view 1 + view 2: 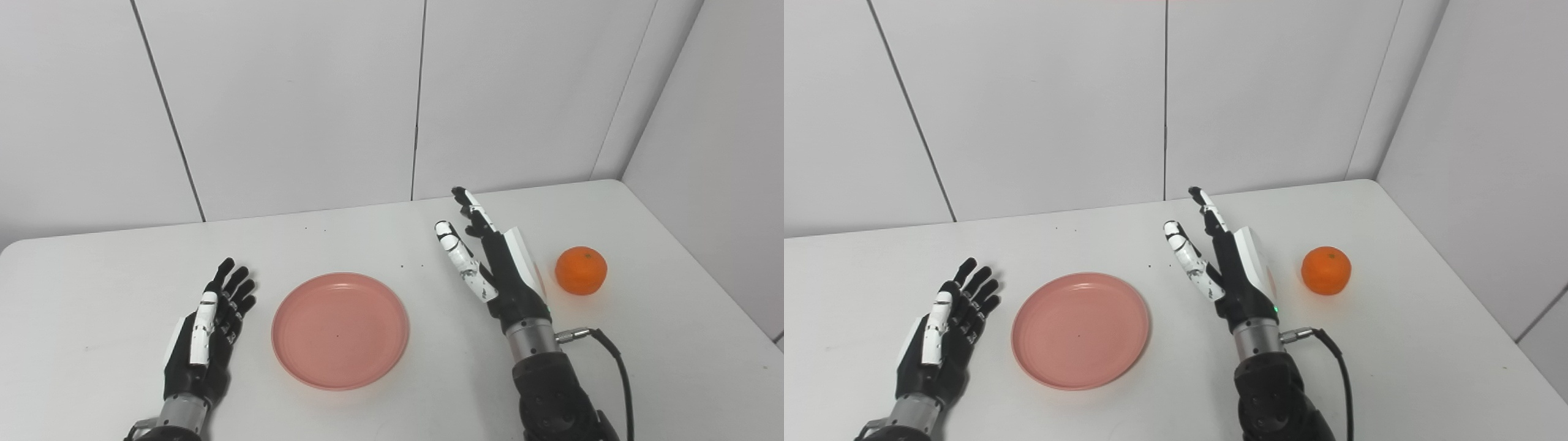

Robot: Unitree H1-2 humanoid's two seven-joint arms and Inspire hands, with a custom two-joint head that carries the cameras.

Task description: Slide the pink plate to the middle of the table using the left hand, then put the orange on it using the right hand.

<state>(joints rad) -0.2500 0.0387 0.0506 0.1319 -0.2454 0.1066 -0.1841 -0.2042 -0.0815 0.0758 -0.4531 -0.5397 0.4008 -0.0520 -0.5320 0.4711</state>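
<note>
- Evidently the pink plate (340,331) lies just right of the open, empty left hand (205,337), apart from it.
- The right hand (496,269), fingers spread and empty, waits left of the orange (580,270).

A round pink plastic plate (340,329) is set on the flat white surface (380,245), toward its near side and a little left of centre. The black-and-white left hand (208,331) is placed just beside the plate on its left, apart from its rim. The black-and-white right hand (490,266) is found to the plate's right and slightly farther back. A small round orange (580,270) lies on the surface just right of that hand, well apart from the plate. Wall panels (294,104) stand behind the surface.
</note>
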